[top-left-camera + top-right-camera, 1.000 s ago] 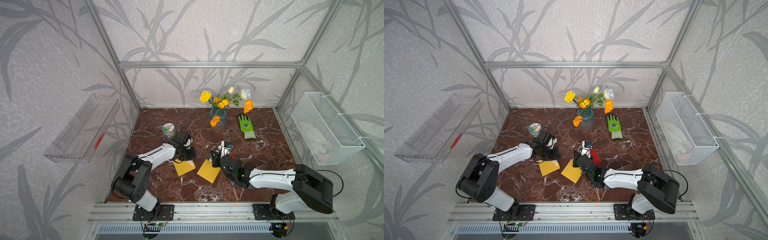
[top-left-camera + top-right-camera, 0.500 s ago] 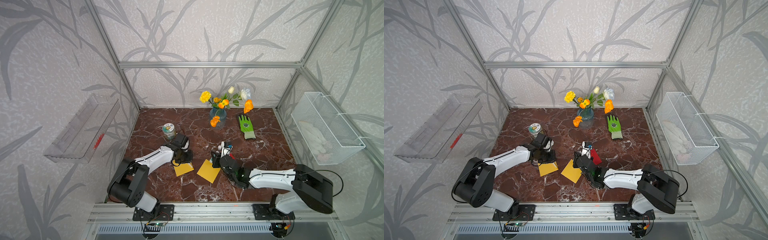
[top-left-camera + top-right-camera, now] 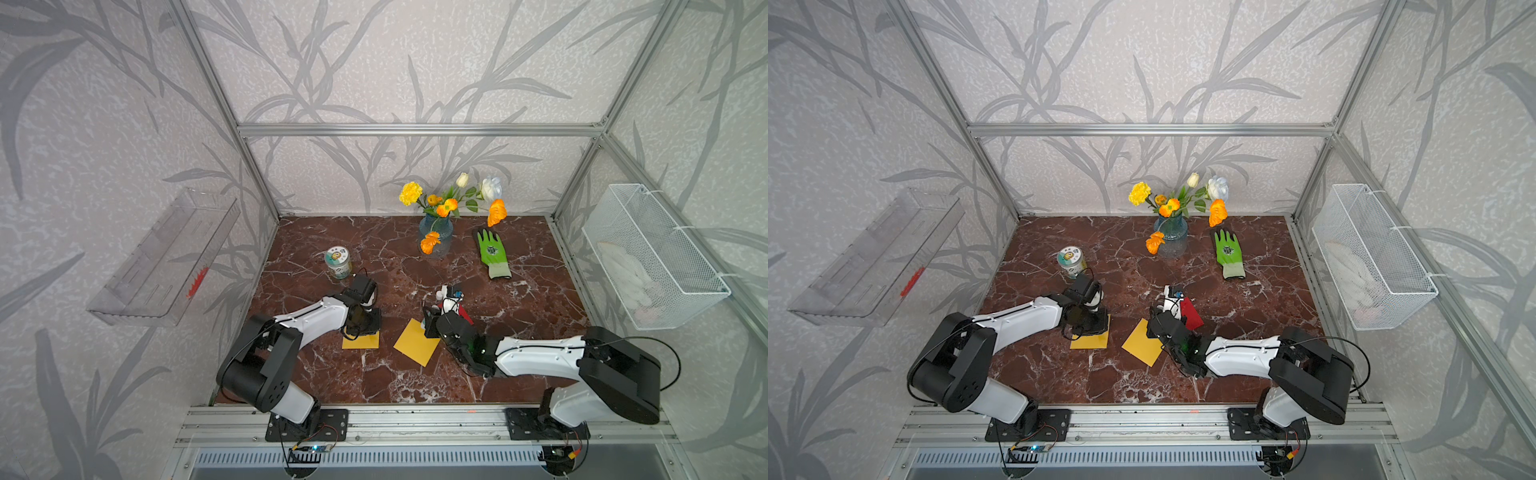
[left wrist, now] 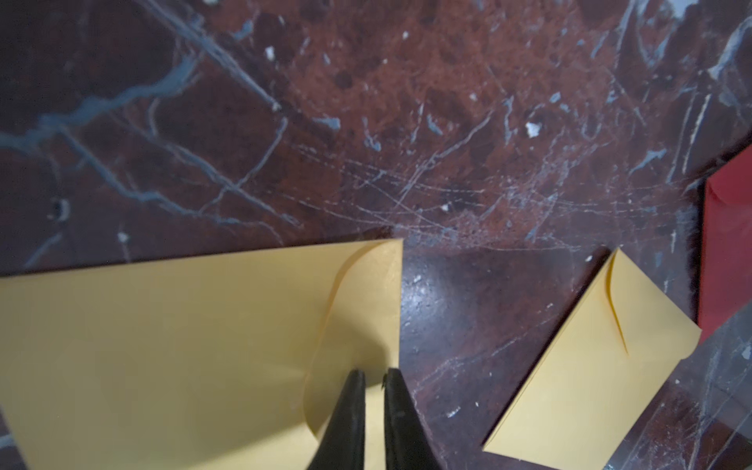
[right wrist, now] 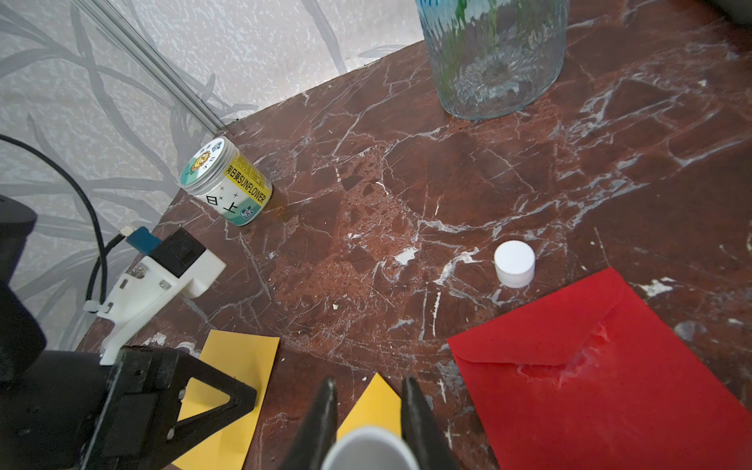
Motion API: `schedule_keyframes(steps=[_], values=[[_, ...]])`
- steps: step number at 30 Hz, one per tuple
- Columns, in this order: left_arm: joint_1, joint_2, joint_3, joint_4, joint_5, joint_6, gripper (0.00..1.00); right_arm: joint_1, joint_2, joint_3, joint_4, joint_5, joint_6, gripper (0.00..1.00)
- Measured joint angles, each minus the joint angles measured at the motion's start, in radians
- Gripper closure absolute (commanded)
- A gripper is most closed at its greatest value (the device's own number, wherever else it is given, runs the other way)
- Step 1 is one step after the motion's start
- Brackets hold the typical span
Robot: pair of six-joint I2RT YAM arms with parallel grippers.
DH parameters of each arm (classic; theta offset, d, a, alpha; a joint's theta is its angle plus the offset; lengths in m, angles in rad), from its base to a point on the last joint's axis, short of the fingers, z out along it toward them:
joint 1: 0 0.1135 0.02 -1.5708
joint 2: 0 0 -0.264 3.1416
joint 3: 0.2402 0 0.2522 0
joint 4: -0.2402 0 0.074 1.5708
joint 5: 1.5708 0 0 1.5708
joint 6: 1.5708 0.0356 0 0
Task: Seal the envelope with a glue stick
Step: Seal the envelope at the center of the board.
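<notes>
You're clamping the glue stick (image 5: 368, 449) in your right gripper (image 5: 369, 382) over the tilted envelope (image 3: 415, 345); your left gripper (image 4: 373, 376), nearly closed and empty, is resting on the other envelope (image 4: 183, 346); sliding tips are risking skewing its flap.

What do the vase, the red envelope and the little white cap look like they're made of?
The vase: clear bluish glass, probably; ribbed, stems show through. The red envelope: matte paper, creased flap, scuffed patch. The white cap: likely plastic, ridged side, flat smooth top.
</notes>
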Motion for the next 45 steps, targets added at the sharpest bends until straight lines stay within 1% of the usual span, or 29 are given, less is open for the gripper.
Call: schedule_keyframes(steps=[11, 19, 27, 36, 41, 45], values=[[-0.011, 0.000, 0.001, -0.003, -0.047, -0.081, 0.87, 0.000, 0.014, 0.001, -0.025, 0.000, 0.000, 1.00], [-0.012, 0.011, 0.021, -0.021, -0.061, -0.156, 0.79, 0.000, 0.014, 0.002, -0.041, 0.000, 0.000, 1.00], [-0.011, 0.013, 0.047, -0.103, -0.139, -0.171, 0.78, 0.000, 0.015, 0.002, -0.042, 0.000, 0.000, 1.00], [-0.011, 0.033, 0.072, -0.141, -0.156, -0.168, 0.78, 0.000, 0.015, 0.002, -0.042, 0.001, 0.000, 1.00], [-0.011, 0.023, 0.077, -0.153, -0.155, -0.165, 0.82, 0.000, 0.015, 0.002, -0.042, 0.002, 0.000, 1.00], [-0.011, 0.010, 0.127, -0.191, -0.156, -0.149, 0.84, 0.000, 0.015, 0.002, -0.042, 0.002, 0.000, 1.00]])
